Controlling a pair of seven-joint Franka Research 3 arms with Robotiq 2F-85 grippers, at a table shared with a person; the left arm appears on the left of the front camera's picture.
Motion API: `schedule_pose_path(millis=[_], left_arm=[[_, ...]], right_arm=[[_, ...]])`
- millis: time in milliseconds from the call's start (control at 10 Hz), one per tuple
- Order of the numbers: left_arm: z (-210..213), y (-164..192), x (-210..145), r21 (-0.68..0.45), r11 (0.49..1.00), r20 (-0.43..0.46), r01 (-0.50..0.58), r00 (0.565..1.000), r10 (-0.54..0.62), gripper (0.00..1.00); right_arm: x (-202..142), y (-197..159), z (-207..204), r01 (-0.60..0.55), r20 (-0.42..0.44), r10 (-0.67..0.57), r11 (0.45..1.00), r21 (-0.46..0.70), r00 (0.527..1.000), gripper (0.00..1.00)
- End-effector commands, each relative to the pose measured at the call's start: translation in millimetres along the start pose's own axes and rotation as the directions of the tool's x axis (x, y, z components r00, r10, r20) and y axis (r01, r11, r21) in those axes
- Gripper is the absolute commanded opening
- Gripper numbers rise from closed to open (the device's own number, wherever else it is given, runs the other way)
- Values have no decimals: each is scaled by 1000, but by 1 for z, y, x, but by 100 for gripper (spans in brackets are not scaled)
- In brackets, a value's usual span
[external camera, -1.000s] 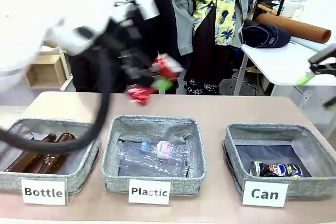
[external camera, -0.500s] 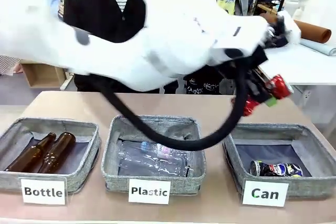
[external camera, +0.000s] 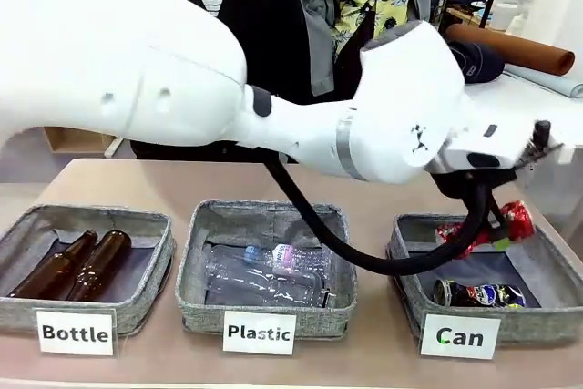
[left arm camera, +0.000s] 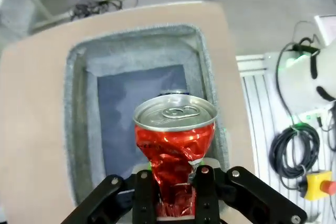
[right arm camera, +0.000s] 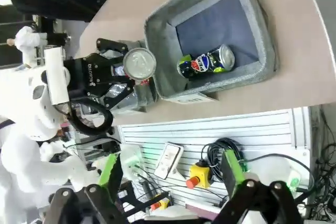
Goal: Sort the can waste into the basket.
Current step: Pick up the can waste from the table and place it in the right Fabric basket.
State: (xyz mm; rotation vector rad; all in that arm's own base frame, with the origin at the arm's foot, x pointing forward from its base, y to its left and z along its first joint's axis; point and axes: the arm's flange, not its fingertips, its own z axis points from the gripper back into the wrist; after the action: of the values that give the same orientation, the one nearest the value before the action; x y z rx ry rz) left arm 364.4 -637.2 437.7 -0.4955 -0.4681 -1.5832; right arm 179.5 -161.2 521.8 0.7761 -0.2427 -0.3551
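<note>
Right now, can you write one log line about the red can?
left tool: shut on red can | place: over Can basket | blue can: in basket | right tool: open

My left gripper (left arm camera: 170, 195) is black, clamped on a crumpled red can (left arm camera: 173, 145) with a silver top. Below sits the grey fabric basket (external camera: 405, 266), dark-lined, white "Can" label. In it lies 1 dark blue-black can (external camera: 478, 294). My right gripper (right arm camera: 170, 174) has green pads. The surface (external camera: 364, 184) is tan.

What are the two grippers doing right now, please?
Left gripper: shut on the red can, above the basket.
Right gripper: open, holding nothing.
</note>
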Motion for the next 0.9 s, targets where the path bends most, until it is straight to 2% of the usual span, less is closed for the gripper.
schedule_pose_path(millis=[0,200,300,400,500,600,800], left_arm=[[0,3,24,-19,1000,-51,-9,999,8,23],[4,5,25,2,1000,-37,6,999,-6,23],[7,3,25,2,1000,-16,6,1000,-6,38],[7,5,25,20,1000,-20,21,1000,-21,81],[7,6,24,16,1000,-24,23,999,-23,95],[7,5,25,22,1000,-23,15,1000,-15,100],[10,7,23,17,1000,-19,10,1000,-9,100]], right_arm=[[2,7,-6,-17,-18,17,999,-26,1000,100],[2,7,-6,-17,-18,17,999,-26,1000,100],[2,7,-6,-17,-18,17,999,-26,1000,100],[2,7,-6,-17,-18,17,999,-26,1000,100],[2,7,-6,-17,-18,17,999,-26,1000,100],[2,7,-6,-17,-18,17,999,-26,1000,100],[2,7,-6,-17,-18,17,999,-26,1000,100]])
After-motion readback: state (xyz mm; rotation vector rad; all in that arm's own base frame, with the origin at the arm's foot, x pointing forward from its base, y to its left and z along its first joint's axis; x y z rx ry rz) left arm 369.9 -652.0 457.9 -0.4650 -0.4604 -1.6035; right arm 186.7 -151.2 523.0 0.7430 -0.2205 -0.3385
